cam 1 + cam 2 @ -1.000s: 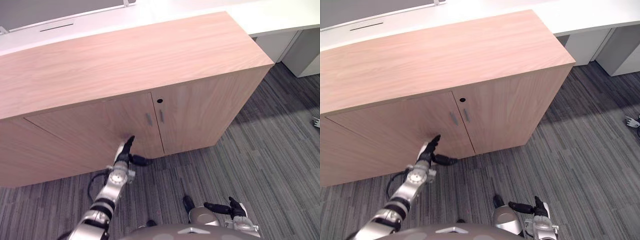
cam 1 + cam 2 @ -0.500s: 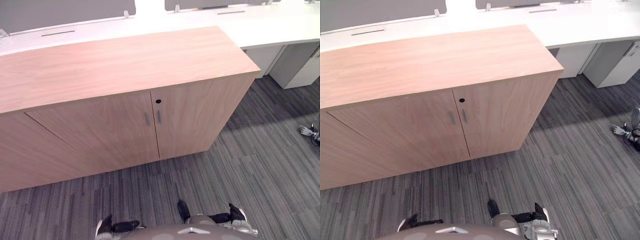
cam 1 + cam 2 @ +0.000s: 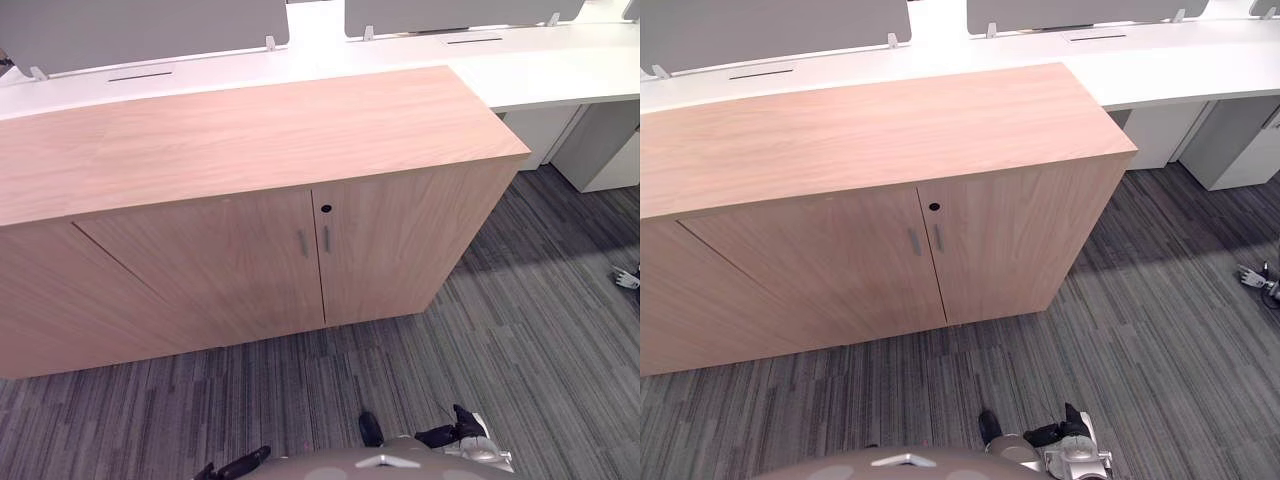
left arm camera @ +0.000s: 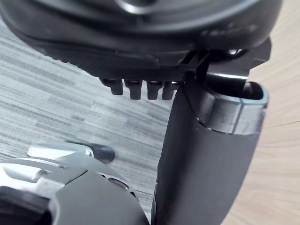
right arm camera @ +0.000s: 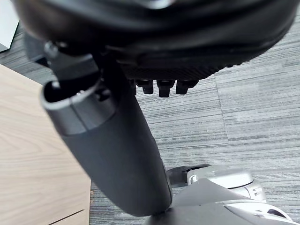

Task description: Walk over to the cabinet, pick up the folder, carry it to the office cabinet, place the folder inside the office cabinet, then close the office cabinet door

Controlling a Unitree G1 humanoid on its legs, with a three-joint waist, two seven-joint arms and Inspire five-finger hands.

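Lowest in the head views, the left hand [image 3: 243,465] and the right hand [image 3: 450,434] hang low and close to the robot, well apart from each other. In each wrist view the thumb stands out straight and the fingers [image 4: 140,90] are spread open, holding nothing. Grey striped carpet [image 3: 500,340] runs from the hands to the cabinet [image 3: 250,130], a low wooden unit with a bare top. Its two doors [image 3: 210,270] sit shut and flush, with a pair of slim handles [image 3: 303,243] side by side at the seam and a keyhole [image 3: 325,209] just above them. Where the folder is I cannot tell. Behind the cabinet runs a white desk [image 3: 540,75] with grey screens [image 3: 150,30] along its far edge.
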